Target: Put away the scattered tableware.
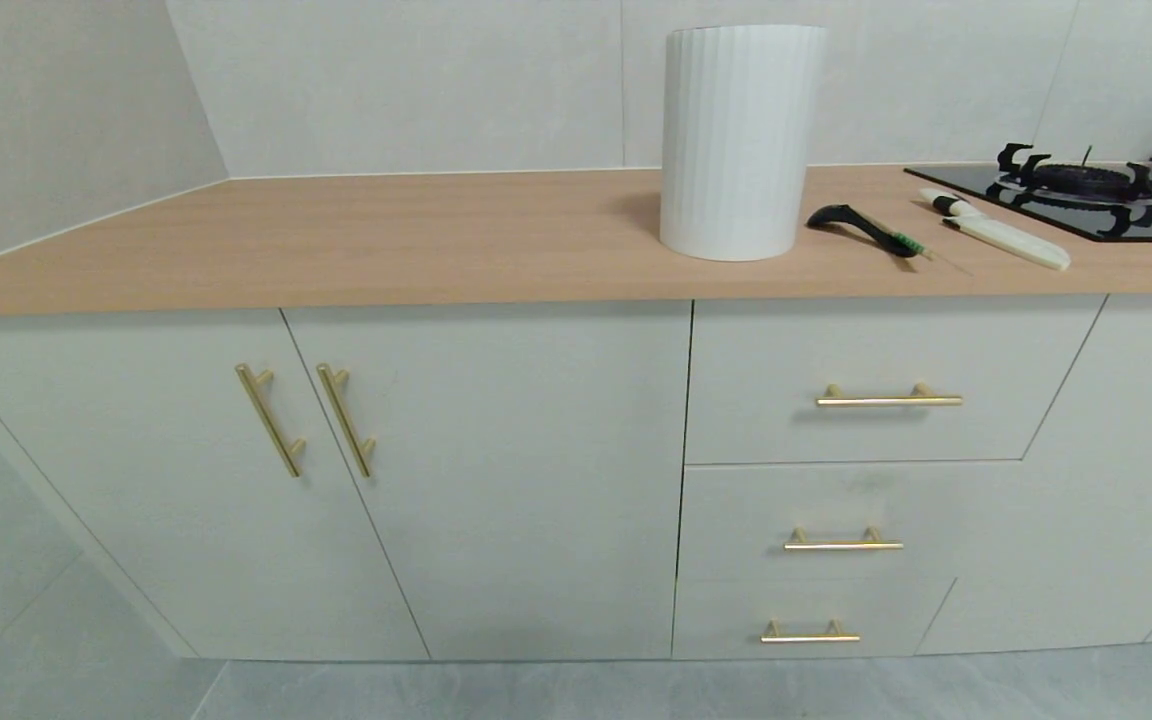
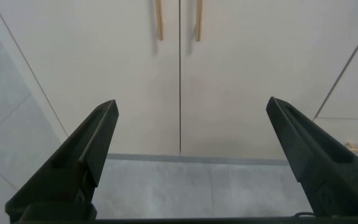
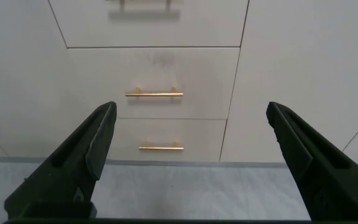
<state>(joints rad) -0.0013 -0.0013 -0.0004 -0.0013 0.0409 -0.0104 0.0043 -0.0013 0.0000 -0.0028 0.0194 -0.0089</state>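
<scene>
On the wooden countertop (image 1: 386, 240) stands a tall white ribbed container (image 1: 739, 140). To its right lie a black-handled utensil with a green stem (image 1: 866, 230) and a white-handled knife (image 1: 998, 232). My left gripper (image 2: 191, 112) hangs low in front of the double cabinet doors (image 2: 179, 68), open with nothing between its fingers. My right gripper (image 3: 191, 115) is open too, facing the lower drawers (image 3: 154, 84), also holding nothing.
A black gas hob (image 1: 1086, 190) sits at the counter's right end. Below are two cabinet doors with gold handles (image 1: 306, 418) and three drawers with gold bar handles (image 1: 888, 400). Grey tiled floor (image 1: 536, 690) runs along the cabinet base.
</scene>
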